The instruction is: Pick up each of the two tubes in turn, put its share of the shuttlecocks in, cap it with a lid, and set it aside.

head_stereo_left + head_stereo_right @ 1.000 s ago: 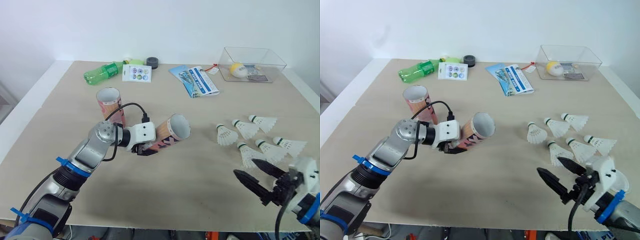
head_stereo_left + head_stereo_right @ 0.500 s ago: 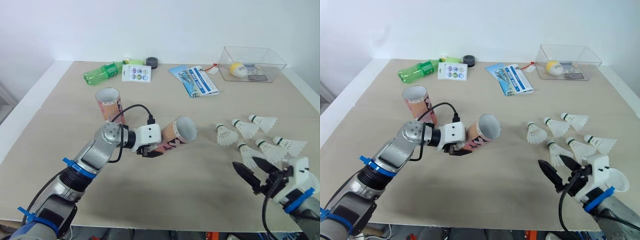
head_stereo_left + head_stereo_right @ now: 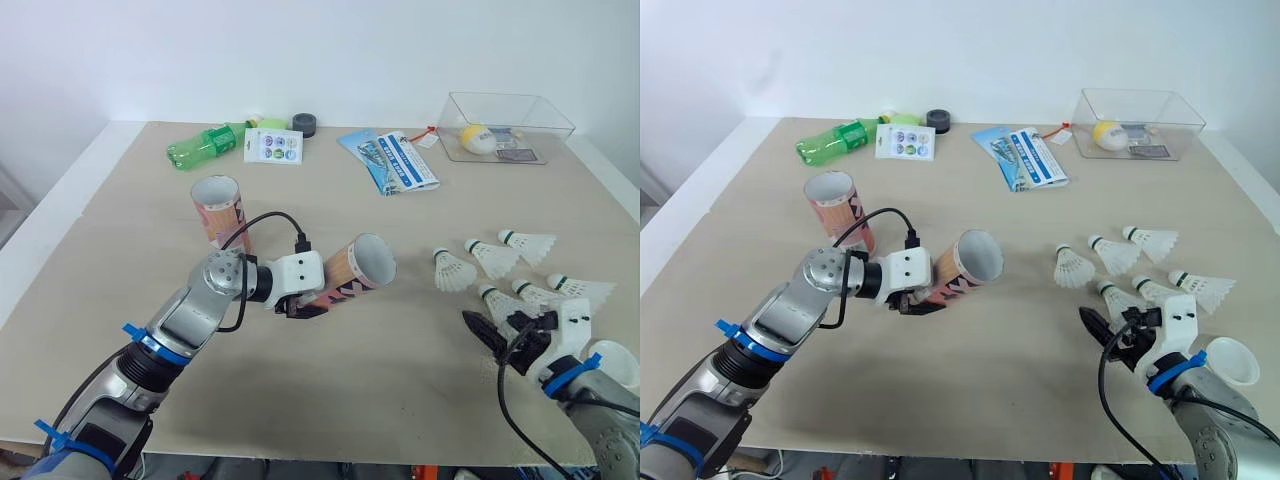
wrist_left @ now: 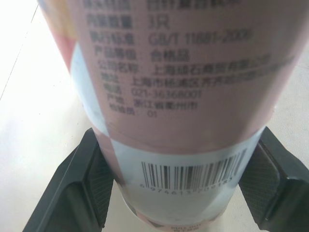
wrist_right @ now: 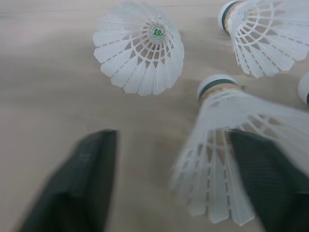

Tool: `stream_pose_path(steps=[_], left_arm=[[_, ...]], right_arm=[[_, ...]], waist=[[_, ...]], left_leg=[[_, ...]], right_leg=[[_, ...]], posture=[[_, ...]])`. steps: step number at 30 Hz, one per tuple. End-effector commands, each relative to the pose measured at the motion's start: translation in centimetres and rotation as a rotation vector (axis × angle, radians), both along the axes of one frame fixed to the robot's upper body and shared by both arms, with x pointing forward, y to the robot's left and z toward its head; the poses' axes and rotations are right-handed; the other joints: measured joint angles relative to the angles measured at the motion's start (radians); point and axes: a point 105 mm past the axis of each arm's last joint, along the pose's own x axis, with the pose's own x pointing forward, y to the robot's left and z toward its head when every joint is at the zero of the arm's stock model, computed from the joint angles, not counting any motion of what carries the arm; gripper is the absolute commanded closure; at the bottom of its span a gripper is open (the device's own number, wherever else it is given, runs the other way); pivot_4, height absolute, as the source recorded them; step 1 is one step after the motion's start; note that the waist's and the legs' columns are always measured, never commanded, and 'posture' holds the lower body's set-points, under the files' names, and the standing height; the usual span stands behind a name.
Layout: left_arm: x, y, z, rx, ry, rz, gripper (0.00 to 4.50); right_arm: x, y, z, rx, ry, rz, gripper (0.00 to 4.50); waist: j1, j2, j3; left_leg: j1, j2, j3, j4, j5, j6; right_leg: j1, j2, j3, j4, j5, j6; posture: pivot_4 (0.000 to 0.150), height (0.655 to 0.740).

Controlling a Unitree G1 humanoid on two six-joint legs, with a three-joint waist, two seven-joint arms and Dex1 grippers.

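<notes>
Left jaws: clamped on one patterned tube (image 3: 350, 273) at its barcode end, a pad on either side. I hold it tilted, open mouth facing right, over the middle of the bench (image 3: 370, 390).

Second tube (image 3: 218, 207): upright, mouth open, just far-left of the held one.

Right jaws: spread wide at the near right, straddling the nearest shuttlecock (image 5: 227, 145), cork end pointing away from me.

Other shuttlecocks: five more lying just beyond, e.g. (image 3: 452, 269) and (image 3: 528, 245).

Far edge, left to right: green bottle (image 3: 205, 145), sticker card (image 3: 273, 146), dark round cap (image 3: 305, 125), leaflet (image 3: 392, 162), clear box (image 3: 470, 106) holding a yellow ball (image 3: 477, 139).
</notes>
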Motion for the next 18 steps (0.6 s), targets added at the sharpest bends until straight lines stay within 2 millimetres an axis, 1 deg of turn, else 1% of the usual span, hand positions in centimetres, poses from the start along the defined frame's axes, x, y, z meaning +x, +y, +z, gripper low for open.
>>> stream_pose_path(steps=[1,3,4,5,10,13,16,18], left_arm=[[-0.5,-0.6,-0.1,0.000,-0.004,-0.030,1.53],[-0.4,-0.7,0.0,0.000,-0.006,-0.030,1.53],[-0.4,-0.7,0.0,0.000,-0.007,-0.031,1.53],[-0.3,-0.7,0.0,-0.001,-0.008,-0.032,1.53],[-0.2,-0.8,0.0,-0.003,-0.008,-0.032,1.53],[0.1,-0.7,-0.1,0.000,-0.004,-0.032,1.53],[0.4,-0.5,-0.2,0.004,-0.001,-0.031,1.53],[0.6,-0.5,-0.3,0.009,0.003,-0.036,1.53]], right_arm=[[0.1,-0.4,1.2,-0.026,-0.036,-0.010,2.77],[0.1,-0.5,1.2,-0.045,-0.031,-0.005,3.92],[0.0,-0.6,1.2,-0.048,-0.032,-0.008,4.26],[0.0,-0.6,1.2,-0.050,-0.031,-0.009,4.41],[-0.3,-0.7,1.3,-0.085,-0.022,0.004,4.41],[-0.9,-0.7,1.8,-0.142,-0.018,0.028,4.41],[-1.7,-0.5,3.1,-0.235,-0.030,0.078,4.41],[-2.1,0.0,4.9,-0.309,-0.069,0.131,4.41]], waist=[[0.000,0.000,0.000],[0.000,0.000,0.000],[0.000,0.000,0.000],[0.000,0.000,0.000],[0.000,0.000,0.000],[0.001,0.000,0.000],[0.001,0.001,0.000],[-0.001,0.001,-0.001]], left_leg=[[0.000,0.000,0.000,0.000,0.000,0.000],[0.000,0.000,0.000,0.000,0.000,0.000],[0.000,0.000,0.000,0.000,0.000,0.000],[0.000,0.000,0.000,0.000,0.000,0.000],[0.000,0.000,0.000,0.000,0.000,0.000],[0.000,0.000,0.000,0.000,0.000,0.000],[0.000,-0.001,0.000,0.001,0.000,0.000],[0.000,-0.001,0.000,0.001,0.000,0.000]], right_leg=[[0.000,0.000,0.000,0.000,0.000,0.000],[0.000,0.000,0.000,0.000,0.000,0.000],[0.000,0.000,0.000,0.000,0.000,0.000],[0.000,0.000,0.000,0.000,0.000,0.000],[0.000,0.000,0.000,0.000,0.000,0.000],[0.000,0.000,0.000,0.000,0.000,0.000],[0.000,0.000,0.000,0.000,0.000,0.000],[0.000,0.000,0.000,0.000,0.000,0.001]], posture=[[0.150,0.7400],[0.150,0.7400],[0.150,0.7400],[0.150,0.7400],[0.150,0.7400],[0.150,0.7400],[0.150,0.7400],[0.150,0.7400]])
